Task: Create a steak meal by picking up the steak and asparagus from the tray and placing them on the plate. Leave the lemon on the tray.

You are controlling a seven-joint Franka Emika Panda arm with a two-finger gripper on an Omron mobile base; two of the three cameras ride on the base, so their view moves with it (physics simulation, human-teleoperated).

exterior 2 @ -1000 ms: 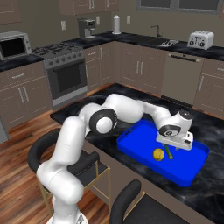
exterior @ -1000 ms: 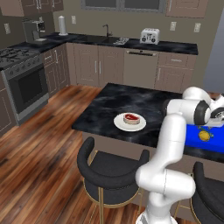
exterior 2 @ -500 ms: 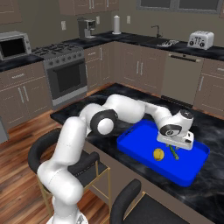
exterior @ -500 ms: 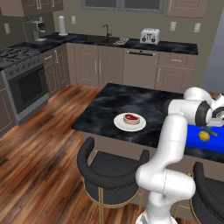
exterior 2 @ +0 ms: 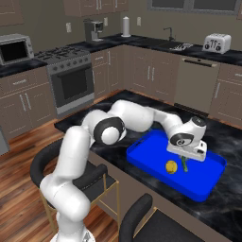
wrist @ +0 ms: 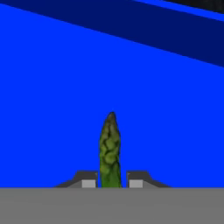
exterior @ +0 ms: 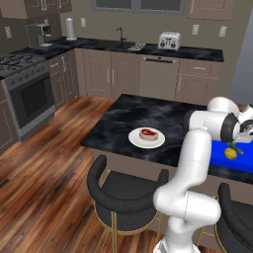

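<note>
The red-pink steak point(exterior: 147, 133) lies on the round white plate point(exterior: 136, 141) on the dark island counter. My gripper point(exterior 2: 184, 159) reaches down into the bright blue tray point(exterior 2: 146, 156), its fingers shut on the dark green asparagus point(wrist: 110, 151), which pokes up between the two fingertips in the hand view. The asparagus point(exterior 2: 184, 165) rests low against the tray floor point(wrist: 65, 96). Beside it on the tray sits the yellow lemon point(exterior 2: 171, 166). In the left base view the lemon point(exterior: 230, 152) and the asparagus point(exterior: 237, 149) show at the tray's point(exterior: 222, 163) near end.
Black bar stools point(exterior: 126, 190) stand along the island's near side. A stove point(exterior 2: 71, 78), base cabinets and a toaster point(exterior: 169, 40) line the far walls. The tray's raised rim point(wrist: 144, 41) runs well clear of the asparagus tip.
The fingers have come together on the asparagus; a second ago they stood wide apart. The arm has shifted a little; the lemon, steak and plate have kept their places.
</note>
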